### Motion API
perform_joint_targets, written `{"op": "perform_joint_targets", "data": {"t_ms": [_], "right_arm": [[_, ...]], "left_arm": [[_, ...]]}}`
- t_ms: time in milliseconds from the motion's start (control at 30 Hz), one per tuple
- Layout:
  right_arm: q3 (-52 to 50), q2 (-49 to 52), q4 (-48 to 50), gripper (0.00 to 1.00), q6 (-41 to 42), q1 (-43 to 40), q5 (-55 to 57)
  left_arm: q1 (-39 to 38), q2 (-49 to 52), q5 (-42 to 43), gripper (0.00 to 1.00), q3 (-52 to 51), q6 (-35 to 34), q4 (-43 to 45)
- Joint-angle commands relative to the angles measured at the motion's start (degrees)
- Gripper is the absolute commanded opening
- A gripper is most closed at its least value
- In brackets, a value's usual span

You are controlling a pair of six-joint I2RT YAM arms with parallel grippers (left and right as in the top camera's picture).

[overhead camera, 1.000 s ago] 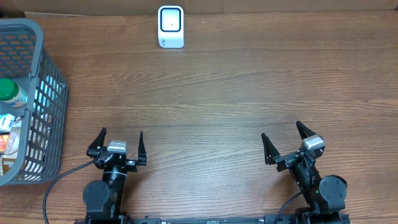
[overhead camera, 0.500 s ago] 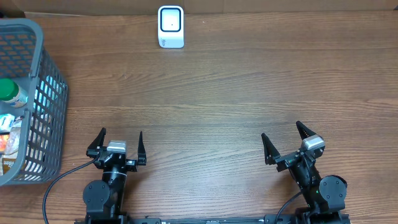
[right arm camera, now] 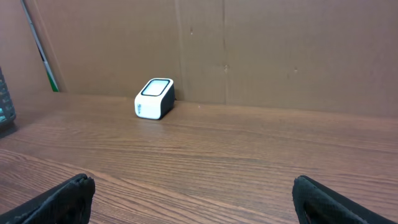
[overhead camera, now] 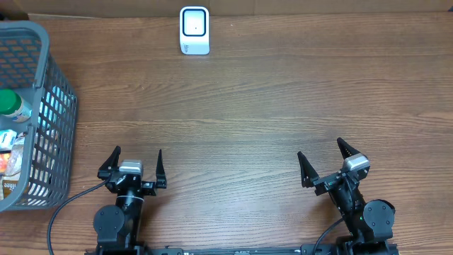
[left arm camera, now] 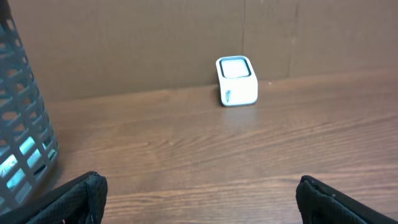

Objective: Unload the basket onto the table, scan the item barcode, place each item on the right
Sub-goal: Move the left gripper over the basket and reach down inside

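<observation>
A white barcode scanner [overhead camera: 195, 30] with a dark window stands at the table's far edge; it also shows in the left wrist view [left arm camera: 236, 81] and the right wrist view [right arm camera: 154, 98]. Packaged items [overhead camera: 10, 142], among them a green-capped bottle [overhead camera: 10, 103], lie in the grey basket [overhead camera: 42, 53] at the far left. No barcode shows. My left gripper [overhead camera: 136, 159] sits open near the front edge, nothing between its fingers. My right gripper [overhead camera: 320, 156] is open too, at the front right, holding nothing.
The basket's grey lattice wall [left arm camera: 18, 143] fills the left edge of the left wrist view. A brown cardboard wall [right arm camera: 249, 43] backs the table behind the scanner. Bare wooden tabletop [overhead camera: 248, 120] lies between the grippers and the scanner.
</observation>
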Motion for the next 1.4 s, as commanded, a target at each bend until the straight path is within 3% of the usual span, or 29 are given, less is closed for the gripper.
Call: {"op": "perform_joint_targets", "data": {"t_ms": [0, 300, 667, 867, 1067, 1367], "right_arm": [[-0.61, -0.66, 0.31, 1.0, -0.2, -0.11, 0.39], [-0.61, -0.66, 0.31, 1.0, -0.2, -0.11, 0.42], [-0.61, -0.66, 0.31, 1.0, -0.2, -0.11, 0.39], [-0.61, -0.66, 0.31, 1.0, -0.2, -0.11, 0.42], [-0.61, -0.66, 0.31, 1.0, -0.2, -0.11, 0.42], [-0.61, -0.66, 0.31, 1.0, -0.2, -0.11, 0.42]], "left_arm": [[-0.28, 2.62, 1.09, 1.0, 8.15, -2.05, -2.27], [-0.28, 26.01, 5.01, 1.0, 37.2, -3.5, -19.5], [-0.35, 66.31, 7.93, 1.0, 86.36, -2.4, -62.55], [-0.35, 78.12, 8.44, 1.0, 89.53, -2.38, -64.98], [-0.33, 82.93, 10.78, 0.99, 93.61, -5.38, -64.78], [5.64, 83.19, -1.31, 0.99, 112.26, -15.82, -68.83]]}}
